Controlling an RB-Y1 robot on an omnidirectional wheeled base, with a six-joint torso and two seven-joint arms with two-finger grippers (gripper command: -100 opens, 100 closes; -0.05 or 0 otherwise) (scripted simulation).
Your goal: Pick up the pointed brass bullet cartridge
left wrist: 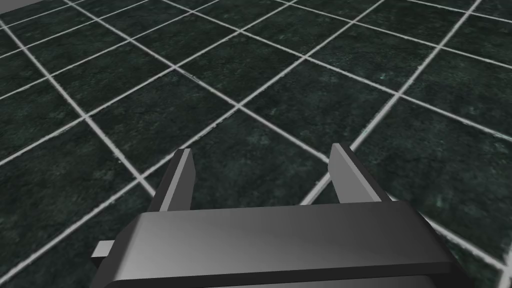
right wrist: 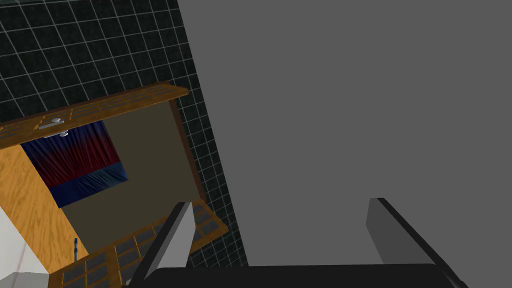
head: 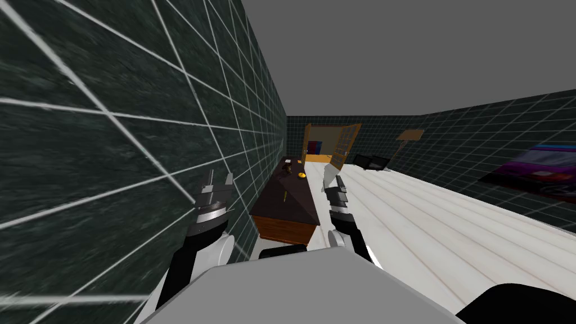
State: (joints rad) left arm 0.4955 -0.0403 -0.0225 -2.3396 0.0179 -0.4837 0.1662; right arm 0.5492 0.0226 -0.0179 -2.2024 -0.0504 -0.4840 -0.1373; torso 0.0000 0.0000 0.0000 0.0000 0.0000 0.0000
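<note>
My left pincer (head: 218, 180) is raised close beside the dark green tiled wall (head: 112, 140) on my left. Its two fingers stand apart, open, with nothing between them, and they point at the tiles. My right pincer (head: 333, 177) is raised a little more forward, over the edge of the white plank floor (head: 450, 225). It is open too and holds nothing.

Between the two arms and further ahead, a long dark surface (head: 292, 209) with a brown wooden front stands along the tiled wall. About in its middle lies a thin brass-coloured thing, which I take for the cartridge (head: 286, 196). It is too small for me to see its point. It is well apart from both pincers, and nothing lies between them and it.

Further on the same surface there is a small yellow thing (head: 302, 175), and behind that a small dark thing (head: 287, 167). I cannot tell what they are.

At the far end of the room a wooden door (head: 344, 147) stands open, with a red and blue cloth (head: 313, 147) in the doorway. A black seat (head: 371, 162) stands on the floor near the door. On the right wall hangs a purple and blue picture (head: 540, 169). I can read no writing on it.
</note>
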